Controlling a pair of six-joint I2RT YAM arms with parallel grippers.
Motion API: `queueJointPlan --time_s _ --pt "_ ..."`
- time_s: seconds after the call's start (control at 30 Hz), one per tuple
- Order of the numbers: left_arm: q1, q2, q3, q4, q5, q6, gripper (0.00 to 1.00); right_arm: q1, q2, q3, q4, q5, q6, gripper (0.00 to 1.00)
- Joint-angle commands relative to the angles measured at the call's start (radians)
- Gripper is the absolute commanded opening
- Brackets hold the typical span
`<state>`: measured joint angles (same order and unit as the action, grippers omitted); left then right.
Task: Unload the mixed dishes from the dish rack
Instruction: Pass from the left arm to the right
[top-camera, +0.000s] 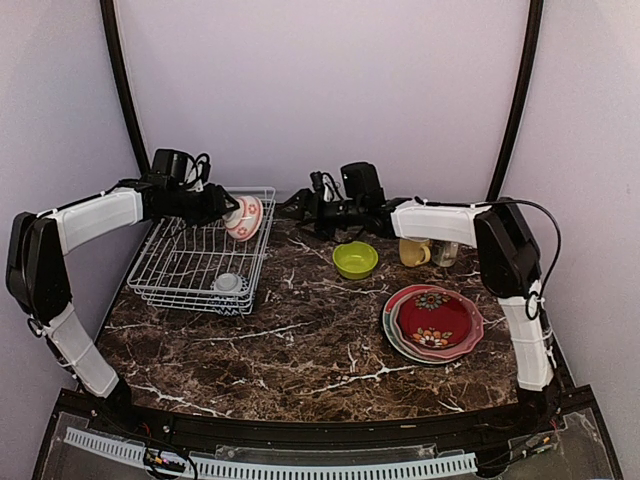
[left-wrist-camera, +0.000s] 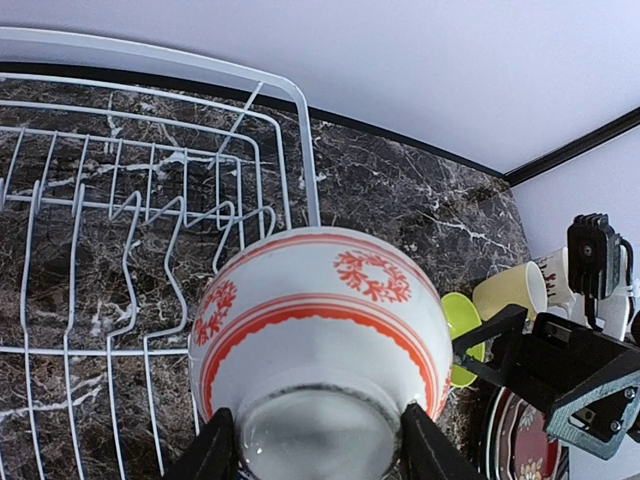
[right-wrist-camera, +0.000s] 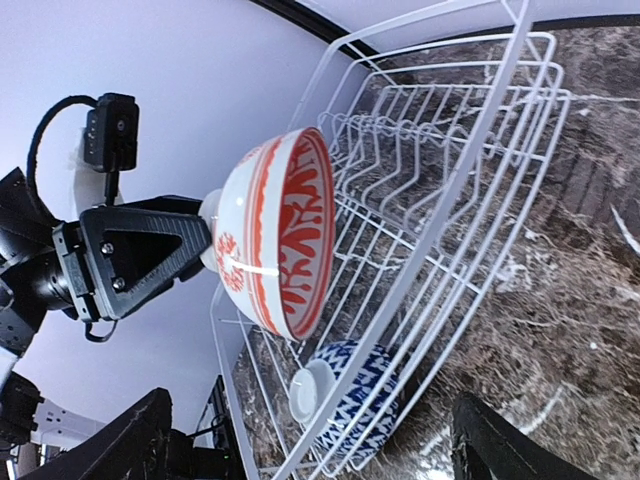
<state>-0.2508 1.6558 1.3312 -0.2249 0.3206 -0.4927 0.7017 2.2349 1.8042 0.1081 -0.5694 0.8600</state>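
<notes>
**Red-and-white bowl held clear of the rack's far corner**

The left gripper (left-wrist-camera: 318, 452) is pinching the red-and-white bowl (left-wrist-camera: 325, 320) by its foot ring, one finger on each side of the base. In the top view the bowl hangs over the dish rack (left-wrist-camera: 303, 150) at its 1 o'clock corner, tipped on its side with the mouth towards 3 o'clock. I cannot tell whether it touches the wire.

The right gripper (top-camera: 288, 206) is moving just beside it at 3 o'clock, fingers spread and holding nothing.

A blue patterned bowl (right-wrist-camera: 350, 400) lies in the rack at its 5 o'clock corner. The lime-green bowl (top-camera: 355, 259), yellow mug (top-camera: 413, 252) and stacked red floral plates (top-camera: 433, 320) are out on the marble table (top-camera: 320, 350).

The bowl looks like glazed ceramic: rigid, fairly light, slick and likely to chip on wire or stone. The foot ring gives a narrow, smooth purchase, so a tilted bowl could pivot there. Pinching the wall at the rim would probably be a steadier second hold.
</notes>
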Motion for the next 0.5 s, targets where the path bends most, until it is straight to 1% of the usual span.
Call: queueJointPlan --time_s 0.0,0.13,0.33,0.37,0.47 --pt "-0.003 -0.063 -0.013 0.078 0.072 -0.042 0.23 0.010 0.075 0.094 0.216 -0.140 0.085 0.93" --pt "-0.020 -0.068 -0.015 0.092 0.099 -0.052 0.22 0.012 0.143 0.153 0.287 -0.207 0.123 0.91" --pt "-0.053 -0.071 -0.020 0.105 0.115 -0.055 0.22 0.013 0.193 0.190 0.382 -0.272 0.177 0.88" --pt "-0.058 -0.069 -0.021 0.113 0.121 -0.061 0.22 0.013 0.199 0.191 0.415 -0.290 0.201 0.87" --pt "-0.068 -0.066 -0.027 0.121 0.132 -0.068 0.22 0.014 0.219 0.183 0.519 -0.324 0.266 0.79"
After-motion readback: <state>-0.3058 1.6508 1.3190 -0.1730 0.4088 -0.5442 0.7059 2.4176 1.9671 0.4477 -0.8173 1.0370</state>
